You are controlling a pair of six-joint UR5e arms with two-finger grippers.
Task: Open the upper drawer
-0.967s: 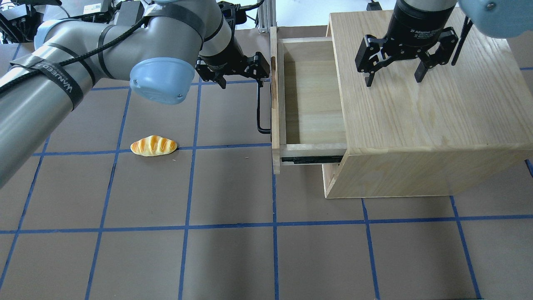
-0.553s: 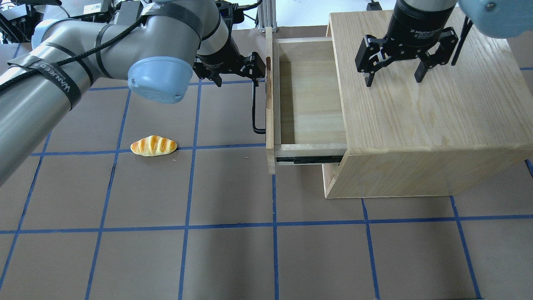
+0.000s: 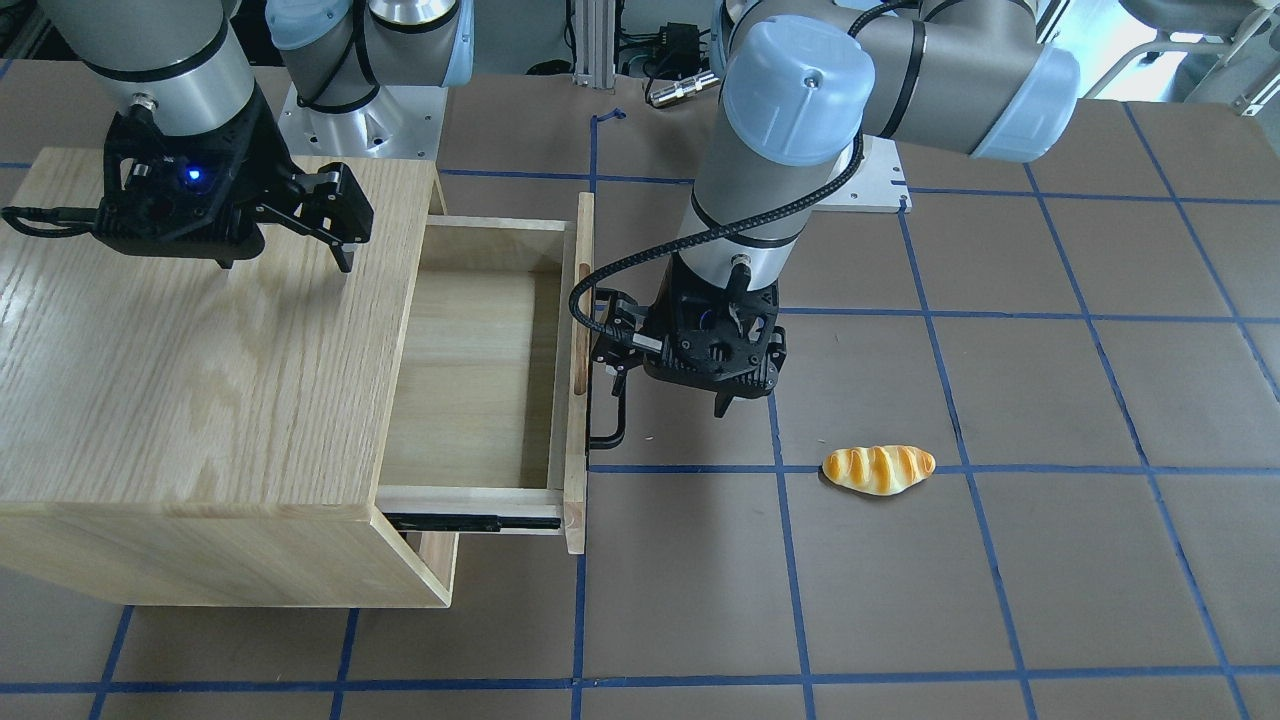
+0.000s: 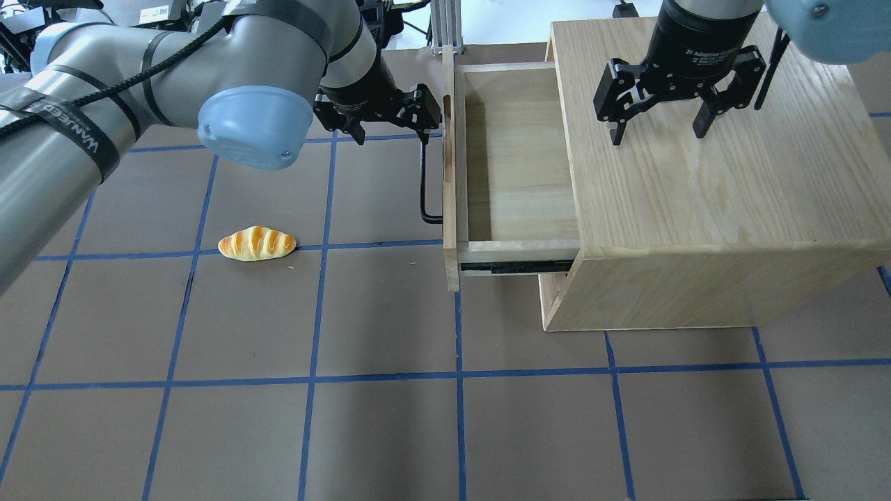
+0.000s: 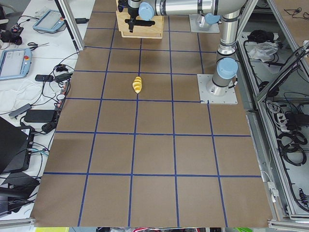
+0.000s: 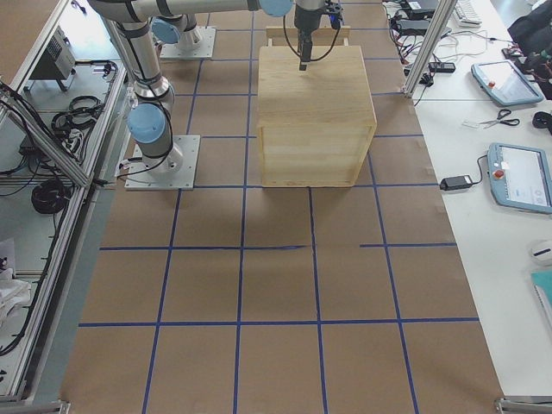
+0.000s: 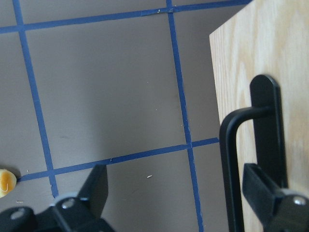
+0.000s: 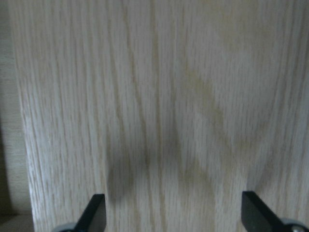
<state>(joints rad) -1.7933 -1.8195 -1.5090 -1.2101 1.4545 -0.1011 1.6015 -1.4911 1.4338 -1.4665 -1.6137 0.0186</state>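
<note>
A brown table (image 5: pixel 154 154), gridded in blue tape (image 5: pixel 135 134), fills the left-end view; at nine o'clock a white bench (image 5: pixel 46 58) holds tablets (image 5: pixel 14 63) and cables (image 5: pixel 58 72), under even light.

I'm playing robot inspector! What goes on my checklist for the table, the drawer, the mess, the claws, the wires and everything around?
Surface: brown table with a blue tape grid.
Job's things: upper drawer pulled well out of the cabinet, empty inside; black handle on its front.
Clutter: one toy bread roll, apart from the cabinet.
Grippers: left gripper open, one finger seemingly behind the handle; right gripper open over the cabinet top.
Cables: black cable looping down to the left gripper.
Surroundings: control tablets beside the table; no people seen.
</note>
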